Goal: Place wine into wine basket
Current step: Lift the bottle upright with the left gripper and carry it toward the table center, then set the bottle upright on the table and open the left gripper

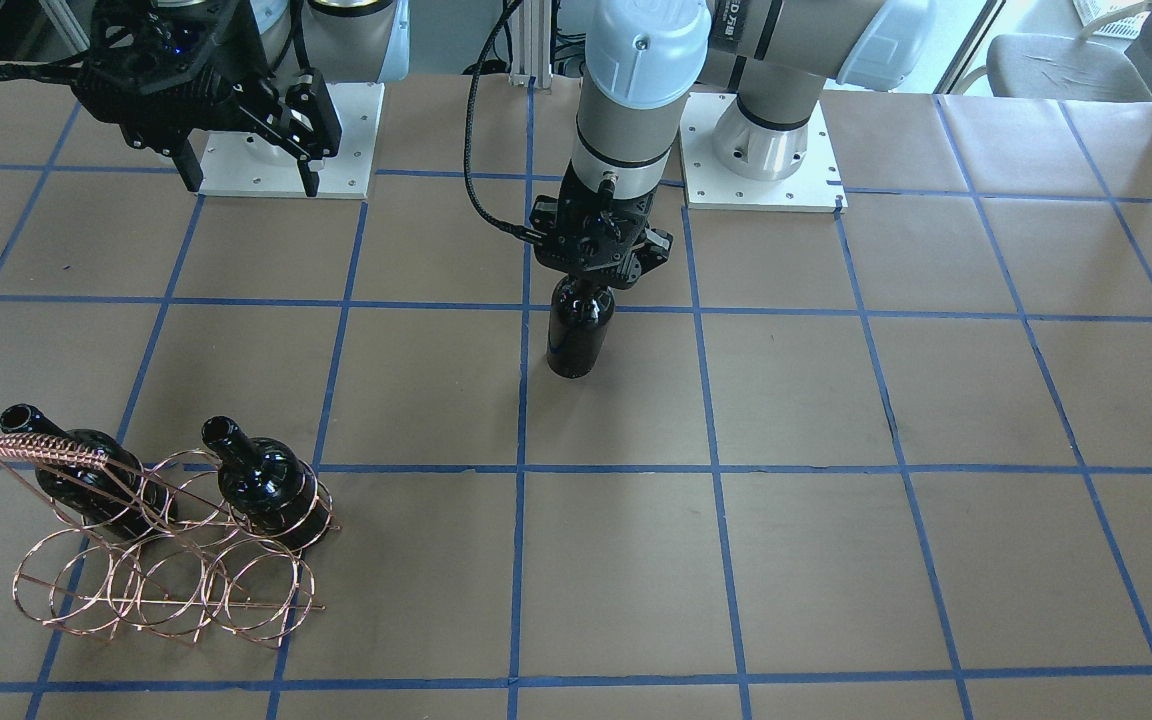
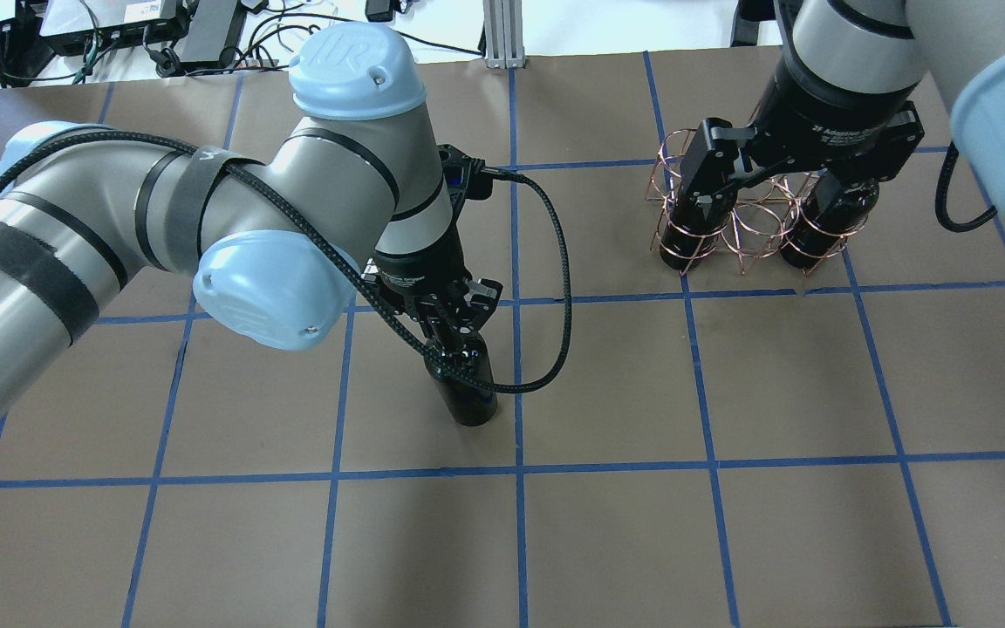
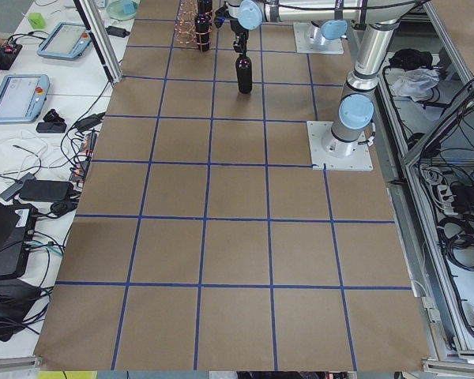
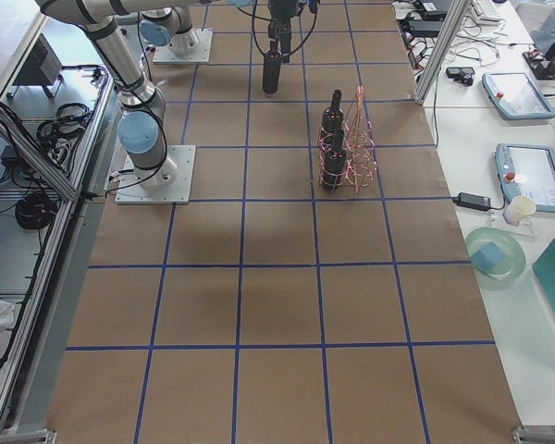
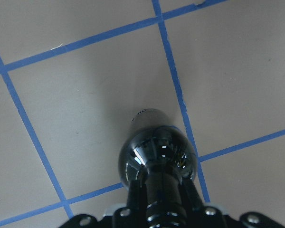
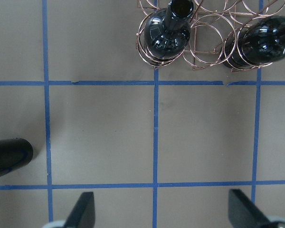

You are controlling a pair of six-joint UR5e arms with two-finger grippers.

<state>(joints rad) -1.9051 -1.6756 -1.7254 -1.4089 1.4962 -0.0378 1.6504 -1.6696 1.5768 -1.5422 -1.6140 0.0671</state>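
The wine (image 1: 579, 335) is a glossy black bottle, upright near the table's middle. My left gripper (image 1: 588, 285) is shut on its neck from above. Both also show in the overhead view, the gripper (image 2: 454, 336) and the bottle (image 2: 468, 392). The left wrist view looks down the bottle's shoulder (image 5: 156, 154). I cannot tell whether its base touches the table. The copper wire wine basket (image 1: 46, 450) stands far towards my right side and holds two look-alike bottles (image 1: 261, 490) (image 1: 76, 470). My right gripper (image 1: 251, 183) hangs open and empty above the table, on the robot's side of the basket (image 6: 206, 21).
The table is brown paper with a blue tape grid (image 1: 716, 470). The two white arm base plates (image 1: 761, 150) (image 1: 286, 140) sit at the robot's edge. Between the held bottle and the basket there is bare table (image 2: 607, 288).
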